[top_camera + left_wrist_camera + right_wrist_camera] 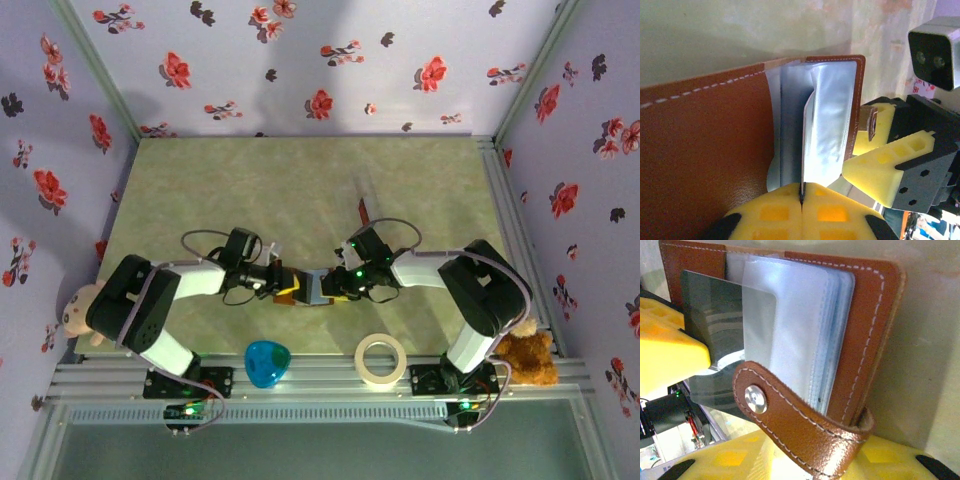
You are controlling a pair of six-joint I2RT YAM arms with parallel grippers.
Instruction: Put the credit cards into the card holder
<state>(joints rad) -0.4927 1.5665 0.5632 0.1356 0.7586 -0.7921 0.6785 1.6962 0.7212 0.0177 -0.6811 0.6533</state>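
The brown card holder (306, 288) (705, 150) (865, 340) lies open between both grippers at mid-table, its clear sleeves (800, 315) (832, 115) fanned out. My left gripper (287, 287) (802, 192) is shut on the thin edge of a dark credit card (710, 315), which lies partly under the front sleeve. My right gripper (328, 287) (805, 462) (870, 152) has its fingers on either side of the holder's far cover and snap tab (790, 415); whether they press on it is hidden. A thin red card (363, 210) lies on the table beyond the right wrist.
A blue heart-shaped object (268, 362) and a tape roll (381, 360) sit near the front rail. Plush toys stand at the left edge (78, 312) and the right edge (527, 360). Flowered walls close in three sides of the green table (250, 180).
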